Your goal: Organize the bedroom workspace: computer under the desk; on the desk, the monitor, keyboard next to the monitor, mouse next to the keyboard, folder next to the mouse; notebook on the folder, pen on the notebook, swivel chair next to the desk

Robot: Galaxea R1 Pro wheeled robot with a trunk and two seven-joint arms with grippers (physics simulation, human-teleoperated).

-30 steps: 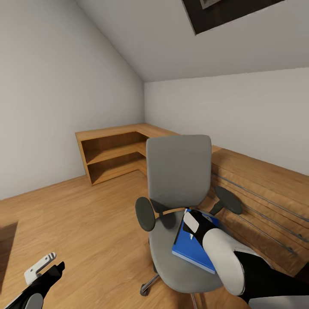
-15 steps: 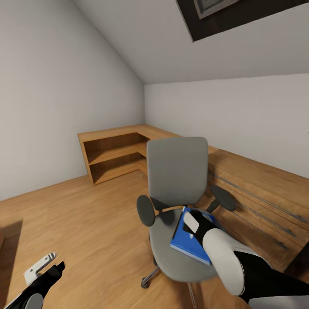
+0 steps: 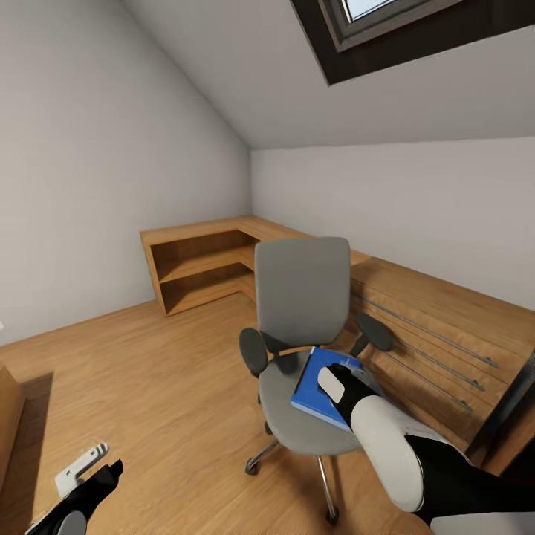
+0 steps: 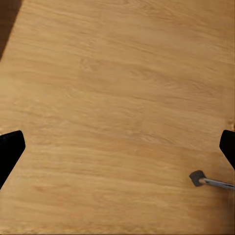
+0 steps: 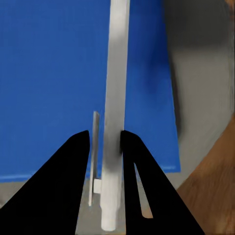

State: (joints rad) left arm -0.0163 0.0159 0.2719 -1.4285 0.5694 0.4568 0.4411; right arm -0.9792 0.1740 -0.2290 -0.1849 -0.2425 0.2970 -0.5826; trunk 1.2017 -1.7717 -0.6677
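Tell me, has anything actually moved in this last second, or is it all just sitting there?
Mostly the camera moved: the view drew back, showing more skylight and floor. The right tool stays shut on the white pen above the blue folder, which still lies on the chair seat. The left tool stays open and low.

The right tool (image 5: 105, 142) has its two black fingers (image 5: 78, 161) pinched tight on a slim white pen (image 5: 115, 98), forearm stretched forward. The left tool (image 4: 117, 147) hangs low with fingers spread wide, holding nothing.
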